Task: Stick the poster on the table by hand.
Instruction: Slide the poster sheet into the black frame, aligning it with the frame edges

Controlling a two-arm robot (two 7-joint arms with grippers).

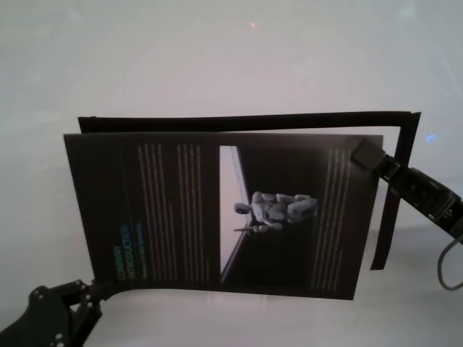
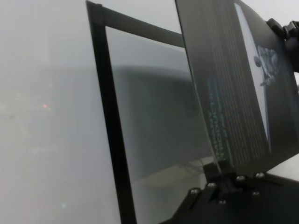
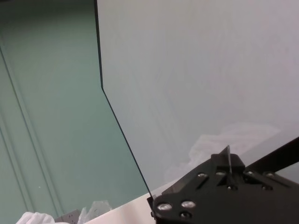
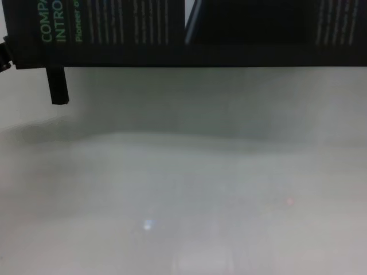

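Poster (image 1: 217,210), a thin, glossy black rectangular sheet, hangs lifted above the smooth pale table (image 1: 217,58). Left gripper (image 1: 90,293) pinches its lower-left corner; a black frame outline (image 1: 246,119) lies behind; right gripper (image 1: 365,153) clamps its upper-right corner.

Green panelled wall (image 3: 51,121) beyond, with crumpled white wrapping (image 3: 35,218) at its foot.

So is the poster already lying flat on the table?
No: in the head view the poster is held up off the table, the left gripper pinching its near corner and the right gripper its far corner.
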